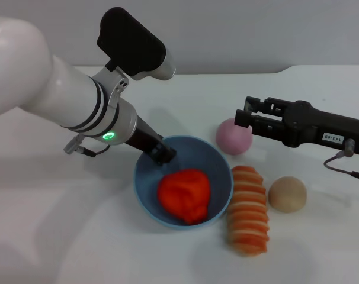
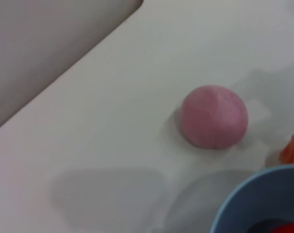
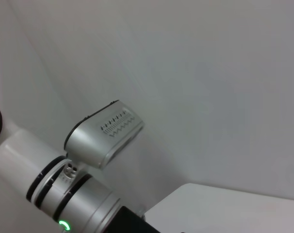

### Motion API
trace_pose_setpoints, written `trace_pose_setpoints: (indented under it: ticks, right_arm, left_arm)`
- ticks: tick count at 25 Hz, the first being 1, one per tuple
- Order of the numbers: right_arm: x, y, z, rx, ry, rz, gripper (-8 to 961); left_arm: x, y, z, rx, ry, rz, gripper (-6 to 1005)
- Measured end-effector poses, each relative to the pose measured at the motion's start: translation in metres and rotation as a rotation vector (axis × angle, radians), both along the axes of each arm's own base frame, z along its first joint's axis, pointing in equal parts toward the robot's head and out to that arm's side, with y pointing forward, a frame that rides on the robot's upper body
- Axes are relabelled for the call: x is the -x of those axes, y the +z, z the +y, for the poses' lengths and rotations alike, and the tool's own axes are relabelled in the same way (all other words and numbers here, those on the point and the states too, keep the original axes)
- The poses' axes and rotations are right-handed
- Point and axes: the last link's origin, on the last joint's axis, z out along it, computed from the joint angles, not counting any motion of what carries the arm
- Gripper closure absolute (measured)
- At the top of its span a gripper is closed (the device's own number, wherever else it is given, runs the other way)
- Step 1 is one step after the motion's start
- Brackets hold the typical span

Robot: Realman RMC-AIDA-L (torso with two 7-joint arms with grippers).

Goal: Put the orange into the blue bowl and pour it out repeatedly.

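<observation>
- You had the orange (image 1: 184, 195) lying inside the blue bowl (image 1: 145, 188) on the white table (image 1: 61, 236).
- Your left gripper (image 1: 162, 154) reached down to the bowl's far rim; whether its fingers were spread or pinching the rim, you could not tell.
- Your right gripper (image 1: 246, 116) hung above the table, just over the pink ball (image 1: 233, 136), its fingers a little apart and holding nothing.
- A striped loaf (image 1: 248, 218) lay touching the bowl's right side, with a tan ball (image 1: 287, 194) just beside it.
</observation>
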Motion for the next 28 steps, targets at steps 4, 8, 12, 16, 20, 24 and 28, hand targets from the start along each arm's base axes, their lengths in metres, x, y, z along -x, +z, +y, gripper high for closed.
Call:
trace_pose_setpoints:
  ticks: [4, 8, 12, 16, 20, 24, 28]
  right_arm:
    - [-0.005, 0.005, 0.0, -0.03, -0.014, 0.003, 360]
    - [-0.019, 0.016, 0.005, -0.119, -0.051, -0.03, 354]
    - [-0.042, 0.027, 0.006, -0.27, -0.098, -0.084, 349]
    - [-0.063, 0.03, 0.001, -0.443, -0.12, -0.123, 344]
    - [-0.081, 0.028, -0.005, -0.646, -0.192, -0.112, 344]
    - [-0.093, 0.022, -0.013, -0.824, -0.255, -0.152, 344]
    - [-0.103, 0.019, -0.019, -0.919, -0.356, -0.166, 343]
  left_arm:
    - [-0.005, 0.004, 0.0, 0.0, -0.017, 0.008, 770]
    - [-0.014, 0.019, 0.006, -0.072, -0.061, -0.022, 660]
    - [-0.017, 0.037, 0.02, -0.251, -0.118, -0.133, 457]
    - [-0.012, 0.044, 0.026, -0.377, -0.156, -0.206, 320]
    - [0.003, 0.033, 0.025, -0.564, -0.251, -0.309, 212]
    - [0.024, 0.018, 0.01, -0.759, -0.355, -0.414, 190]
    - [0.041, 0.006, -0.006, -0.853, -0.405, -0.47, 190]
